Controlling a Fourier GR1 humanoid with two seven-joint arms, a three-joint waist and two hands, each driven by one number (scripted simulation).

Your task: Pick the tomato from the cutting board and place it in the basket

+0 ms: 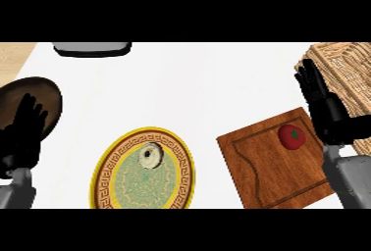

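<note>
The small round red tomato (292,137) lies just left of the right hand (326,110), whose fingers are straight and empty; probably smooth, soft and roll-prone, so cup its sides.

Bright, even light; faint shadows

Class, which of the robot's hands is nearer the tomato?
Right. The right hand is open just right of the tomato; the left hand is across the counter, far left.

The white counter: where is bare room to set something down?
The white counter is bare between the grey object at the top edge, the yellow-rimmed patterned plate and the brown wooden cutting board. Crowded at right: right robot hand, red tomato, woven basket.
</note>
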